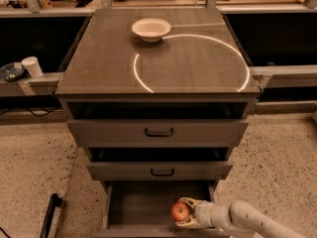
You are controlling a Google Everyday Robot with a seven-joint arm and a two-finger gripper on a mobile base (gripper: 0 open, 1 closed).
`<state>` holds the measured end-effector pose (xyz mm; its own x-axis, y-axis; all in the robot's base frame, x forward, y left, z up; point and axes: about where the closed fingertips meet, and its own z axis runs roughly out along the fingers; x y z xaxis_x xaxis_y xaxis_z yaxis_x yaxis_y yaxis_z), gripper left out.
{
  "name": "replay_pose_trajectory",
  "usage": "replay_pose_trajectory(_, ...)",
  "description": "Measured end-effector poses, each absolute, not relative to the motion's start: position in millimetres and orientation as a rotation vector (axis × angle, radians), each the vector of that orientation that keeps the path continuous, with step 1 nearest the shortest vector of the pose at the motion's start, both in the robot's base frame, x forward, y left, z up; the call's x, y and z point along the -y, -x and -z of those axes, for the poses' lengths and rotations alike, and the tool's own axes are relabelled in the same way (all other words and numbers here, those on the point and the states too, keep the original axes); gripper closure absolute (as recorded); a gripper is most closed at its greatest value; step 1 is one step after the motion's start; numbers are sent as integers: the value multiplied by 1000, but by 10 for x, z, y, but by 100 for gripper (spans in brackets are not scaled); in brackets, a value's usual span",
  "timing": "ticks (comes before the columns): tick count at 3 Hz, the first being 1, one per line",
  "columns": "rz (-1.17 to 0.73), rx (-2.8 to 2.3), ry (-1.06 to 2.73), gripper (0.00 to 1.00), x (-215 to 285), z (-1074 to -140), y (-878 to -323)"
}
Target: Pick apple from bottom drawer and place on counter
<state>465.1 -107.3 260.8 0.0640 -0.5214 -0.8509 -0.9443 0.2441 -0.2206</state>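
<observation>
The single camera view looks down on a grey cabinet from the front. Its lowest drawer, the bottom drawer (133, 207), is pulled out and shows a plain grey floor. The apple (181, 211), red with a yellowish patch, is held up above it toward the right side, near the front edge. The gripper (178, 212) reaches over the drawer from the right on a pale arm (247, 219) that enters at the lower right corner of the view. Its jaws stand one behind the apple and one in front of it, pinching the apple between them.

Above are the middle drawer (119, 170) and the top drawer (99, 132), each with a black handle, and each stands slightly pulled out.

The counter (99, 68) is glossy and dark grey-brown, marked with a thin bright white ring (136, 71). A white bowl (151, 29) stands upright near the counter's back edge, just beside the ring's upper left arc.

To the left of the cabinet, on a lower ledge, stands a white paper cup (32, 66). The speckled floor (277, 152) spreads on both sides, and a thin black object (49, 214) lies on it at lower left.
</observation>
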Motion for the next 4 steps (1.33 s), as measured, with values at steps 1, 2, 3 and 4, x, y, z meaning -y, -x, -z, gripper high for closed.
replay_pose_trajectory(1,-565,-1577,1417,100,1060,-2627,-4641)
replay_pose_trajectory(2,-495,-1566,1436,100,1181,-2953,-4594)
replay_pose_trajectory(3,-477,-1577,1431,100,1406,-3624,-4361)
replay_pose_trajectory(4,-486,-1561,1457,100,1555,-4395,-4048)
